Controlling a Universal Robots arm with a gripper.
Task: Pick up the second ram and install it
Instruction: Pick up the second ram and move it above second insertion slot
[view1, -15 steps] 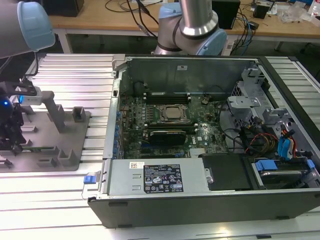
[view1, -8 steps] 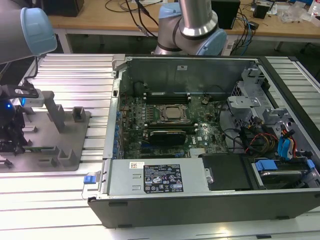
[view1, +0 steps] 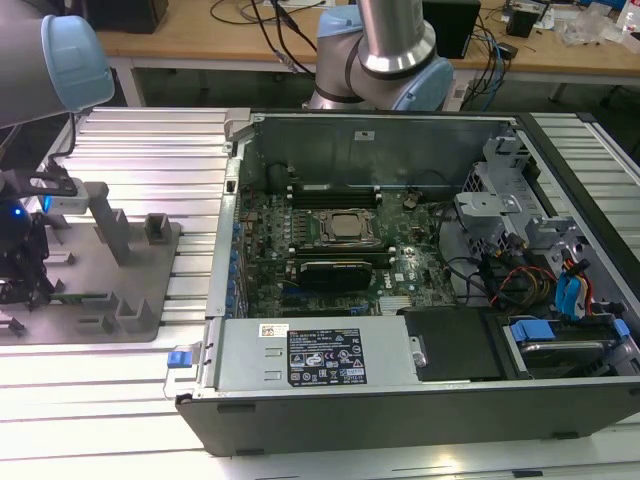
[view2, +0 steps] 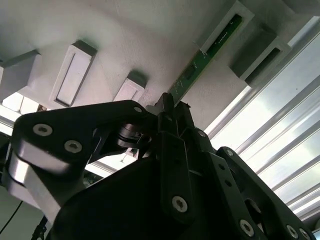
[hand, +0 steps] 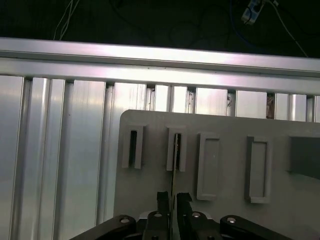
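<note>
Gripper: you have the gripper (hand: 173, 200) low over the tray (hand: 225, 125), at the exterior view's left, well apart from the open case (view1: 400, 420).
Ram: the ram (hand: 173, 180) stands on edge in the tray. One end sits in a slotted post (hand: 170, 150) and the other end is at your fingertips.
Jaws: they are drawn in close, one finger on each flat face of the ram. By the look of it they are pinching it. No gap shows in either wrist view.
Long axis: in the second wrist view the green board (view2: 200, 65) runs straight away from the fingertips (view2: 165, 102) to the far post (view2: 237, 17). The ram lies lengthwise ahead of the jaws, not across them.
Grip point: you are on the near end of the stick, not its middle.
Seating: the ram is not yet out of the tray, since its far end is in the post.
Key relation: the thin edge lies on the jaws' centre line, and the slot walls flank it just beside.
</note>
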